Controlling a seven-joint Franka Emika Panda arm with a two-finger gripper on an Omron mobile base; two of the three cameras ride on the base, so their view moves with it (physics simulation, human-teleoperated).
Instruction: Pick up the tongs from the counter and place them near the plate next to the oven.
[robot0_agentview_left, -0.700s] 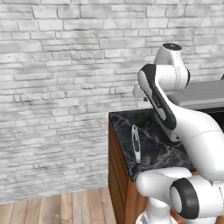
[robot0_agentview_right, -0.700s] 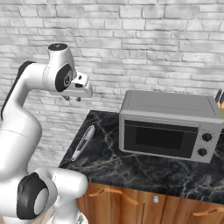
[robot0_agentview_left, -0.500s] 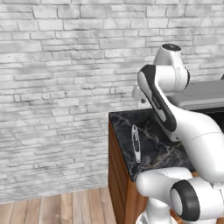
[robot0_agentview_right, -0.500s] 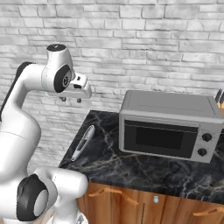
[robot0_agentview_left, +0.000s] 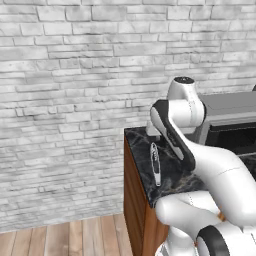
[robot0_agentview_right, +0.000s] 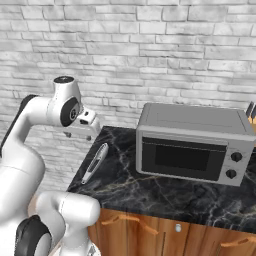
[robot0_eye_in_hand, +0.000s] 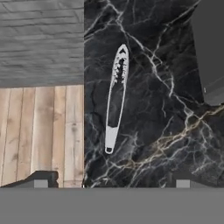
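The tongs (robot0_eye_in_hand: 116, 98) are slim and silver and lie flat on the black marble counter (robot0_eye_in_hand: 162, 109), close to its left end. They also appear in the base views, as tongs (robot0_agentview_left: 156, 164) and tongs (robot0_agentview_right: 95, 162). My gripper (robot0_agentview_right: 80, 132) hangs in the air above the counter's back left corner, well above the tongs and apart from them. In the hand view the gripper (robot0_eye_in_hand: 112, 183) is open, its fingertips (robot0_eye_in_hand: 41, 181) spread wide with nothing between them. The plate is out of view.
A boxy silver toaster oven (robot0_agentview_right: 192, 142) stands on the counter (robot0_agentview_right: 165, 195) right of the tongs. A knife block (robot0_agentview_right: 251, 112) peeks in at the far right. A white brick wall runs behind. Left of the counter's end is wooden floor (robot0_eye_in_hand: 39, 131).
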